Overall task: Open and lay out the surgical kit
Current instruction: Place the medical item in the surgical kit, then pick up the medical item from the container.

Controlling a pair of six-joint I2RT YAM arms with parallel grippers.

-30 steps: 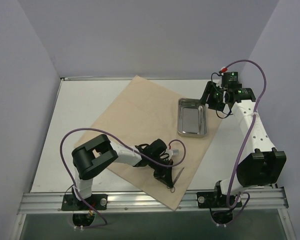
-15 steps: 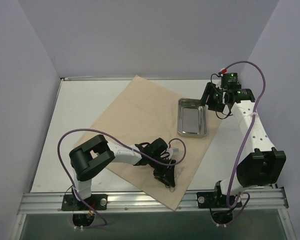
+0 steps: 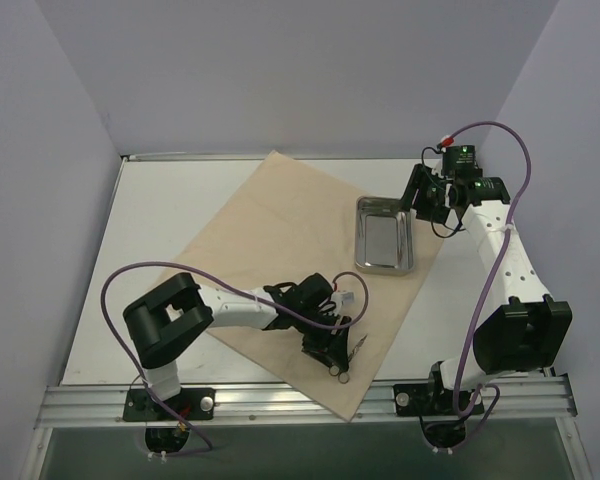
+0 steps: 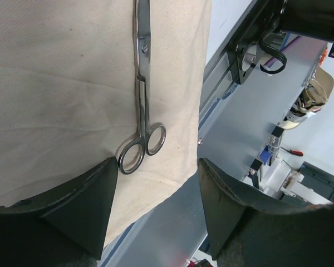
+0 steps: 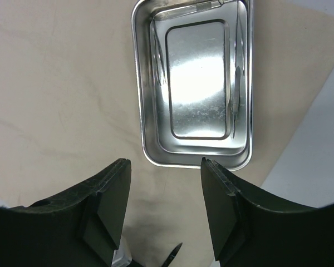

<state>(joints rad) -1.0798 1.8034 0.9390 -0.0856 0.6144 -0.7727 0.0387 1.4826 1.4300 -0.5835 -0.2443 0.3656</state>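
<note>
The surgical kit's beige wrap sheet (image 3: pixel 270 230) lies spread out flat as a large diamond. The steel tray (image 3: pixel 360 240) stands on its right corner. The scissors (image 3: pixel 352 357) lie closed on the sheet near its front corner, handles toward the table's near edge. My left gripper (image 3: pixel 332 345) hovers just beside them, open and holding nothing. In the left wrist view the scissors (image 4: pixel 142 94) lie just beyond my left gripper (image 4: pixel 158 162), with the finger rings near one fingertip. My right gripper (image 5: pixel 164 167) is open over the sheet (image 5: pixel 61 83), just short of the tray (image 5: pixel 142 111).
The sheet's front corner (image 4: pixel 172 183) hangs over the metal rail (image 3: pixel 300 400) at the table's near edge. Bare white table (image 3: pixel 150 210) shows left of the sheet. Purple walls close in the sides and back. The right arm's base (image 3: pixel 520 340) stands at the front right.
My left gripper has opened and let go of the scissors, which now lie on the sheet. The left arm has drawn back a little to the left. The right arm has not moved.
</note>
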